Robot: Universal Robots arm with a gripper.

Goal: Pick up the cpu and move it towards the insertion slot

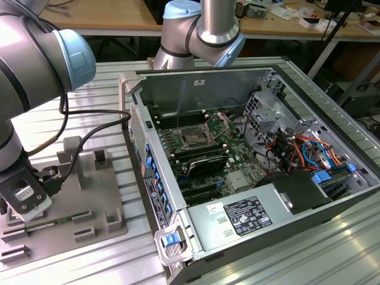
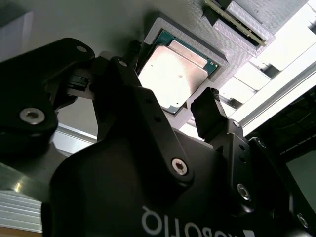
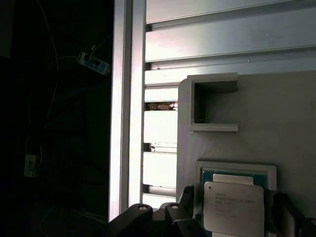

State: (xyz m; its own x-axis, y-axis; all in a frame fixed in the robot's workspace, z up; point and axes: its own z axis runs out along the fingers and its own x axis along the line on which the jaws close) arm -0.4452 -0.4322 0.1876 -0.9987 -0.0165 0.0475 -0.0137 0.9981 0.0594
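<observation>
Pick-up step: I hold the gripper open astride the cpu by the tray's edge; closing wants even contact, I reckon.

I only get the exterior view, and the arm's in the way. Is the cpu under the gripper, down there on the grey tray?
Observer: Yes. In the first wrist view the cpu lies flat in a square recess of the grey tray, right below the gripper.
Operator: Is it grabbed?
Observer: No. The fingers stand apart, one on each side, outside the recess's frame.
Operator: Which side is up?
Observer: Its pale metal top faces up, with a green edge around it.
</observation>
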